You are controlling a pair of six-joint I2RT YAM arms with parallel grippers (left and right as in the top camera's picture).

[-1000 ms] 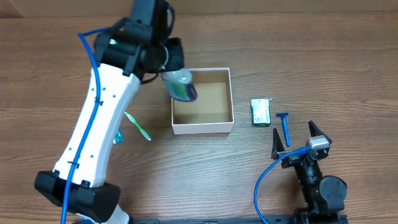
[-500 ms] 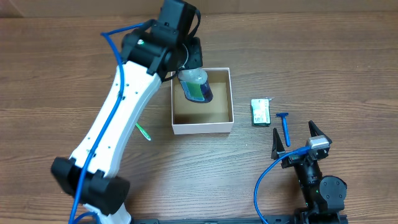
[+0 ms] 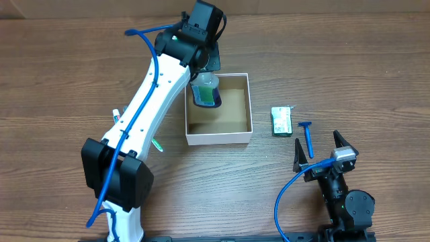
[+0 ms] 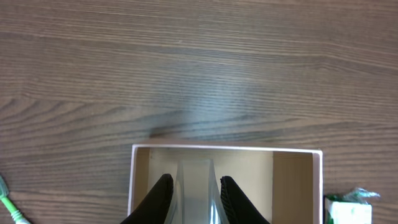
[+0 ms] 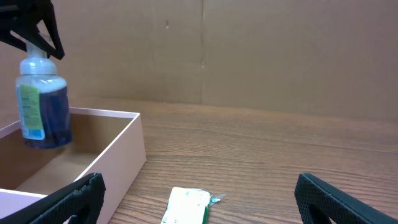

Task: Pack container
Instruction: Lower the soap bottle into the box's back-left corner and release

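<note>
The container (image 3: 218, 138) is a square white box with a brown inside, also in the left wrist view (image 4: 292, 180) and the right wrist view (image 5: 118, 146). My left gripper (image 3: 204, 79) is shut on a clear bottle with blue liquid and a green label (image 3: 206, 94), holding it over the box's far left part. The bottle shows between the fingers in the left wrist view (image 4: 196, 186) and hangs upright above the box in the right wrist view (image 5: 42, 102). My right gripper (image 3: 321, 153) is open and empty near the front right.
A small green packet (image 3: 281, 121) lies right of the box, also in the right wrist view (image 5: 186, 206). A blue razor (image 3: 308, 136) lies beside it. A green toothbrush (image 3: 156, 144) is partly hidden under the left arm; its tip shows in the left wrist view (image 4: 9, 205).
My left arm has carried the bottle rightward from the box's left rim to over the box's far left part. The right arm has not moved.
</note>
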